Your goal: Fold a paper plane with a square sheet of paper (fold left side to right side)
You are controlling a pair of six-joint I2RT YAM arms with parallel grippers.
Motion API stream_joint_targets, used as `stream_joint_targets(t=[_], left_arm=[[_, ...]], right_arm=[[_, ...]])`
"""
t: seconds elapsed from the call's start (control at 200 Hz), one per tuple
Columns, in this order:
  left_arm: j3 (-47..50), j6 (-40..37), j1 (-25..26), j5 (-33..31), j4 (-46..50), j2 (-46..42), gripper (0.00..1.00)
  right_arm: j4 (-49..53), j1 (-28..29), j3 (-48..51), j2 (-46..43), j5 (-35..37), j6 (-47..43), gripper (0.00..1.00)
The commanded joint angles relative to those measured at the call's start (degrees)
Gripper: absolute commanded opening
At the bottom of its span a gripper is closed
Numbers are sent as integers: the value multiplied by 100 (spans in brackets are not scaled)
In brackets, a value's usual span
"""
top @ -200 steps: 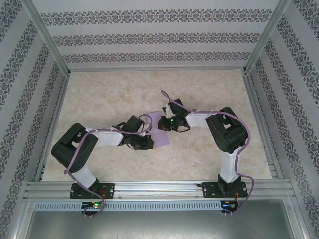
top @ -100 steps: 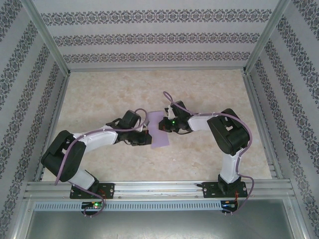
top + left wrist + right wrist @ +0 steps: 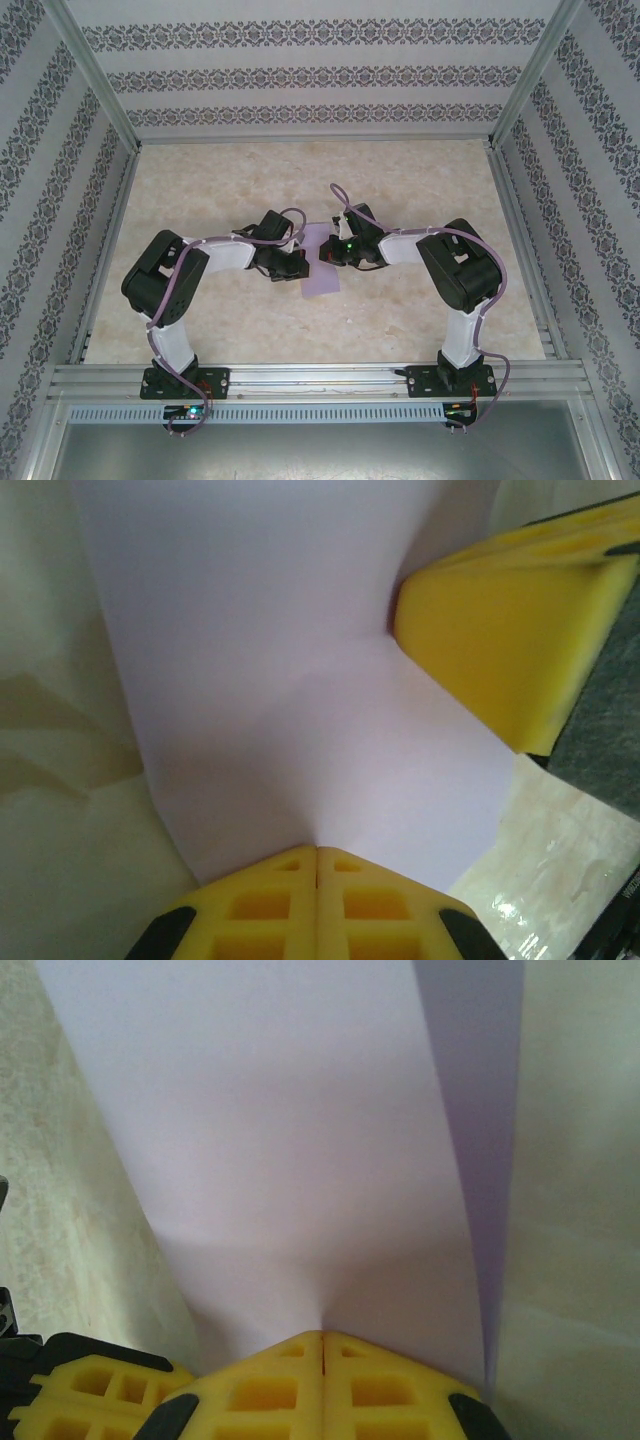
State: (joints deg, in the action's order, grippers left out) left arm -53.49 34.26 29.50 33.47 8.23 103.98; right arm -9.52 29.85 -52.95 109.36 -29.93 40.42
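The square sheet of paper (image 3: 321,268) is pale lavender and shows as a narrow upright strip at the table's middle, between my two grippers. My left gripper (image 3: 297,264) meets its left edge and my right gripper (image 3: 328,250) its upper right. In the left wrist view the yellow fingertips (image 3: 317,853) are shut at the near edge of the paper (image 3: 270,650), which puckers toward them; a right finger (image 3: 500,620) touches the sheet at upper right. In the right wrist view my gripper (image 3: 322,1338) is shut on the puckered paper (image 3: 280,1130), with a darker strip (image 3: 480,1110) along its right.
The beige marbled table (image 3: 220,190) is boxed in by patterned walls and aluminium posts (image 3: 100,90). A metal rail (image 3: 320,378) with both arm bases runs along the near edge. Cables loop over both forearms. Part of the left gripper (image 3: 90,1390) is in the right wrist view's lower left corner.
The left arm has swung its elbow and carried its gripper farther from the rail. More of the lavender strip shows now. The right gripper has barely moved.
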Motion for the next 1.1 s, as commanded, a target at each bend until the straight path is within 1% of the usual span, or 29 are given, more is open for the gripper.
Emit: stream_joint_targets(t=[0.0,0.125,0.255,0.415,0.535,0.775,0.879,1.094], left_arm=[[47,-169,3,-316,156,39,4],[218,-184,5,-405,235,-16,4],[348,-70,5,-368,90,-40,4],[284,-42,42,-316,74,-45,4],[210,14,71,-246,26,-29,4],[129,88,111,-190,-47,56,4],[156,174,125,-158,-148,59,4],[114,264,133,-53,-261,36,4]], right_arm=[[539,-39,155,55,213,-34,0],[580,-40,-24,-241,52,-87,0],[719,-40,-51,-669,87,-140,0],[723,7,459,-1347,191,-33,0],[692,190,825,-1577,157,114,0],[222,605,945,-1181,94,510,0],[64,680,988,-1086,142,633,0],[210,693,1076,-901,320,517,0]])
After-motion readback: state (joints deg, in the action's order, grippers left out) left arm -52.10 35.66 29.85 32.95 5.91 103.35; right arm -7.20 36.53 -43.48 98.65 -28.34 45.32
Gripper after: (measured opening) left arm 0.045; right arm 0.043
